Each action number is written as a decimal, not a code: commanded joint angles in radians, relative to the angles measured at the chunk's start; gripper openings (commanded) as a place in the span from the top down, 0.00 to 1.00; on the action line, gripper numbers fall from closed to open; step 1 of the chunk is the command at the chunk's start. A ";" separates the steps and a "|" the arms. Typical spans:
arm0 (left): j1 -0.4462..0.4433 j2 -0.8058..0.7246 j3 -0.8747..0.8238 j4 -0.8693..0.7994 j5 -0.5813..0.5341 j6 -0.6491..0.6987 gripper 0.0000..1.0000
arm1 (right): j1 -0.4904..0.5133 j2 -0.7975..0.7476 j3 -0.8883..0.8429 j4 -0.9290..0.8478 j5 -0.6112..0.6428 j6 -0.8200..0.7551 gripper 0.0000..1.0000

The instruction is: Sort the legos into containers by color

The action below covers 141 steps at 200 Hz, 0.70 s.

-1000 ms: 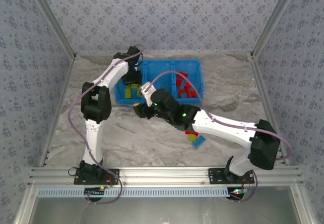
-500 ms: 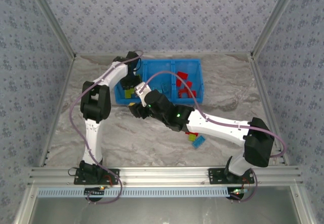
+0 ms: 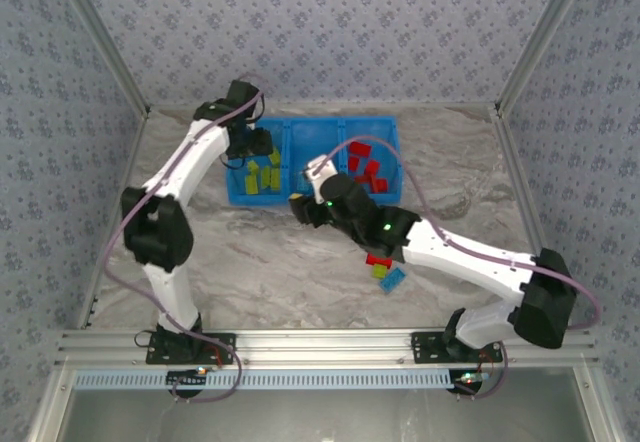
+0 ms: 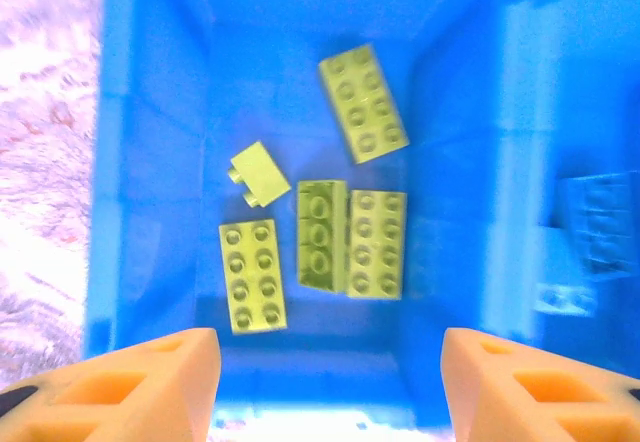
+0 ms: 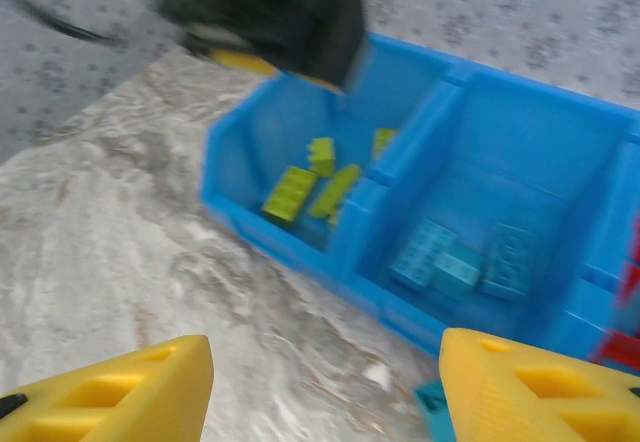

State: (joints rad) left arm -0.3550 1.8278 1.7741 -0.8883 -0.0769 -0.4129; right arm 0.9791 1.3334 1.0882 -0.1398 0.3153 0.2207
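overhead view: we find the long blue bin (image 3: 330,120) at the upper middle of the frame, standing on the marbled worktop (image 3: 260,262). its three compartments run side by side. yellow-green bricks (image 3: 262,175) lie in the compartment at frame left, red bricks (image 3: 366,169) in the one at frame right. the right arm partly covers the middle compartment here.

the left tool (image 3: 256,145) hangs over the frame-left compartment. in its wrist view the orange fingers (image 4: 150,377) sit at the lower corners, wide apart, with nothing between them. five yellow-green bricks lie on the compartment floor beneath. one is small, and two lie touching side by side.

the right tool (image 3: 299,206) is over the worktop, just beside the bin's near wall, at about mid-frame. in its wrist view the yellow fingers (image 5: 120,392) stand well apart, and bare worktop shows across the gap. a small teal piece (image 5: 430,404) sits at the lower edge, against the finger at lower right. we cannot tell what it is or whether it is held. the same view shows light blue bricks (image 5: 455,262) in the middle compartment.

three bricks lie close together on the worktop, right of centre and low in the overhead frame, beside the right arm: a loose red brick (image 3: 378,259), a loose yellow-green brick (image 3: 380,271) and a loose light blue brick (image 3: 394,281).
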 commanded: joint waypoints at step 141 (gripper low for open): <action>-0.843 -0.869 -0.689 0.313 -0.208 -0.109 0.37 | -0.230 -0.084 -0.227 -0.270 -0.082 0.141 0.36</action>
State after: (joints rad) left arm -1.1080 0.9714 1.1393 -0.6304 -0.1658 -0.4423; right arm 0.7574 1.2057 0.8669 -0.3672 0.2310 0.3187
